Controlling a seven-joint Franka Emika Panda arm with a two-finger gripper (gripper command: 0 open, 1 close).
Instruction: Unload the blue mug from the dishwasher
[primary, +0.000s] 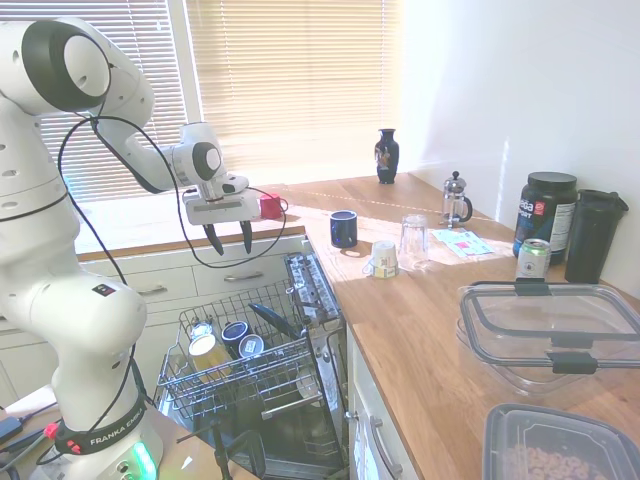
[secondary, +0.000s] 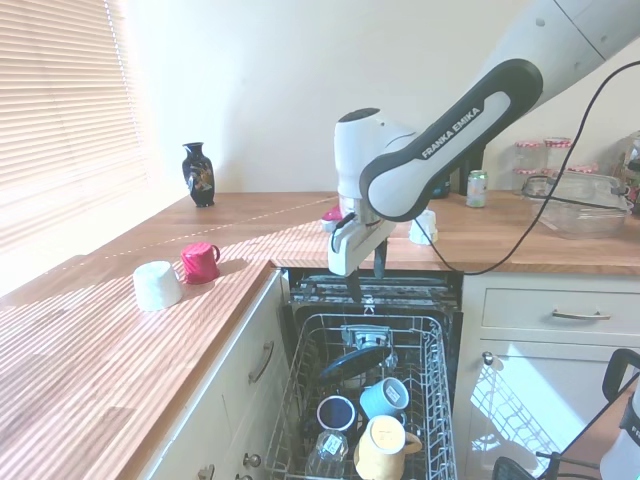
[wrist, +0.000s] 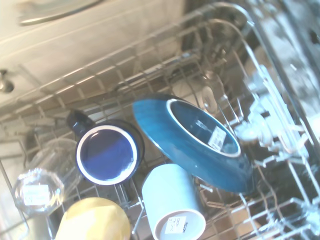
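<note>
Pale-blue cup (wrist: 173, 210) nearest the wrist lens | blue mug (wrist: 107, 154) upside down in dishwasher (secondary: 365, 400) rack, just beside it | our gripper (primary: 228, 236) hangs well above, fingers spread, empty | we judge: straight descent needed

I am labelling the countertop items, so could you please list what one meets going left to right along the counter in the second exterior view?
White cup → red mug → dark vase → gripper over the dishwasher → green can → clear container.
</note>
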